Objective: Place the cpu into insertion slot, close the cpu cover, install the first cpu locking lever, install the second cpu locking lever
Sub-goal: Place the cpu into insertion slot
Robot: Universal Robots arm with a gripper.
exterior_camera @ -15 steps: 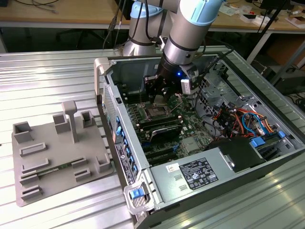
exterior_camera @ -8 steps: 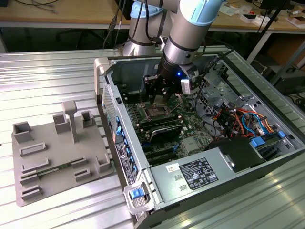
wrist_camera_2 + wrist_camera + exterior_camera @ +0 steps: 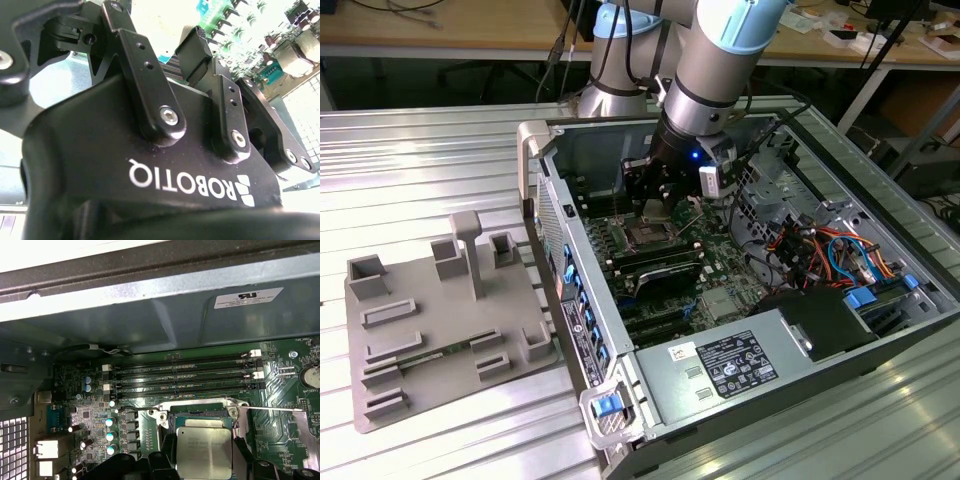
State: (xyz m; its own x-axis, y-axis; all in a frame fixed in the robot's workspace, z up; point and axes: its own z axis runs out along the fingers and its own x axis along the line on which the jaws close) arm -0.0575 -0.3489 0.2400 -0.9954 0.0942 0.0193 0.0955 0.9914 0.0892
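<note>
While the chip is hanging clear of its seat, we are recording the first step as under way and none of the four as complete. Starting at the exterior view's left, a grey fixture tray (image 3: 420, 300) is lying on the ribbed table (image 3: 420, 160), with a thin green circuit board resting in its holders. Moving rightward, the open computer case (image 3: 610, 150) is lying on its side and the arm is leaning into it. The gripper (image 3: 655, 203) is hovering just above the insertion slot (image 3: 648, 236), whose dark pinned centre is showing bare.

In the first wrist view the cpu (image 3: 205, 452) is sitting between two dark fingers (image 3: 167, 450), silver top facing the camera. We are judging the jaws as narrowed to the chip's width, clamping it by opposite edges and touching nothing else. Beyond the chip, the cpu cover (image 3: 200, 403) is apparently standing open at the socket's far edge, with the memory slots (image 3: 185, 372) lying farther off. A thin metal rod (image 3: 272, 410), probably a locking lever, is lying beside the socket, apparently unlatched. We are listing seating, cover closure and both levers as outstanding.
</note>
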